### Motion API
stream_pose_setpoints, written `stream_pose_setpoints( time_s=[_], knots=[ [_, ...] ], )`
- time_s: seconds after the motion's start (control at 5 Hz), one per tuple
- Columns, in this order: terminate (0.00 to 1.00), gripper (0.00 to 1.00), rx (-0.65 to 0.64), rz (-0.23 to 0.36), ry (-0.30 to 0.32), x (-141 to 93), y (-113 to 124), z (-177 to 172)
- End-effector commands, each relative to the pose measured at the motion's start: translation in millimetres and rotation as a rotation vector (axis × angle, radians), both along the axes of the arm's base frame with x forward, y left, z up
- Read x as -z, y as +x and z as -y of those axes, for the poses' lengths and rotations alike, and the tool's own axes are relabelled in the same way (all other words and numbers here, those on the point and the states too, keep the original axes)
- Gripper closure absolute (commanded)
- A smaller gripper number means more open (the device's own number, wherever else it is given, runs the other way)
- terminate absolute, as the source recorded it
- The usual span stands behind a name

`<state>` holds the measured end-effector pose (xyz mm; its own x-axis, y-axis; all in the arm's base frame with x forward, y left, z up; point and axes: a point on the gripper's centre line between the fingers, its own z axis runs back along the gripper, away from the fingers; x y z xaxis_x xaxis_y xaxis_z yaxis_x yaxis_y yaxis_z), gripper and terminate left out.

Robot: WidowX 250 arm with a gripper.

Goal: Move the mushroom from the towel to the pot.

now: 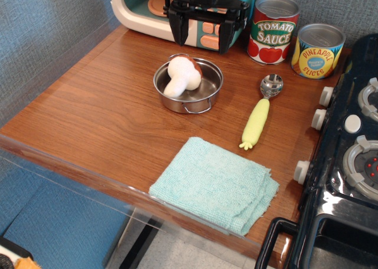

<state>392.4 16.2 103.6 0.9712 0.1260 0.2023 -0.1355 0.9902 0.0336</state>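
Observation:
The mushroom (pixel 180 75), with a cream-white stem and orange-brown cap, lies inside the small steel pot (pixel 208 95) at the back middle of the counter, leaning on the pot's far left rim. My gripper (pixel 204 34) hangs above and behind the pot, open and empty, its two black fingers (pixel 177 28) spread wide. The light teal towel (pixel 215 184) lies bare near the counter's front edge.
A yellow-handled scoop (pixel 260 113) lies right of the pot. Tomato sauce can (pixel 273 29) and pineapple can (pixel 319 49) stand at the back right. A toy microwave (pixel 139 6) is behind the gripper. A black stove (pixel 348 157) fills the right side.

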Motion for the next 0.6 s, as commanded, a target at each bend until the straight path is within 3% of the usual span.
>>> stream_pose_setpoints(
  time_s=[0.0,0.2,0.4],
  knots=[
    [0.0,0.0,-0.008,0.051,0.019,-29.9,2.3,-5.8],
    [0.0,0.0,-0.008,0.051,0.019,-29.9,2.3,-5.8],
    [1.0,0.0,-0.008,0.051,0.019,-29.9,2.3,-5.8]
  ],
)
